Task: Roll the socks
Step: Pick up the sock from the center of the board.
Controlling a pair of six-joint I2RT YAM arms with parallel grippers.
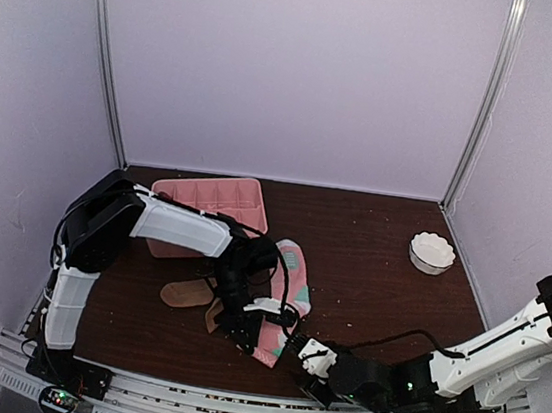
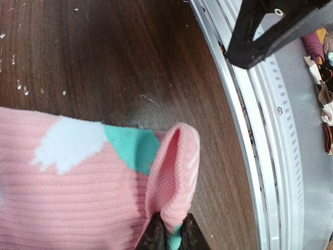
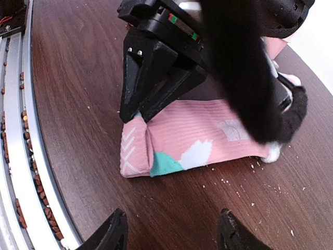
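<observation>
From above, the pink sock (image 1: 291, 287) lay flat on the table (image 1: 377, 289) near the front edge, with the left gripper (image 1: 246, 329) down on its near end. A tan sock (image 1: 187, 293) lay flat just to its left, untouched; whether a second tan one was tucked beneath the arm was hard to say from there. The pink tray (image 1: 212, 197) sat behind and the white bowl (image 1: 431, 253) well apart at the far right. The right gripper (image 1: 301, 351) waited low, just beside the sock's near end.

The left wrist view showed the grip closely: the fingertips (image 2: 156, 235) were pinched shut on the sock's edge, which stood up in a small fold with the rest spread flat on the wood.

The right wrist view looked at the same end from the right side. One narrow turn of fabric was lifted between the left jaws, and the right fingers (image 3: 115, 232) stood wide apart, holding nothing.

Judged from this, the roll had barely begun – one first fold at the end of one sock, nearly its whole length left to wind – and the tan sock was not started.
</observation>
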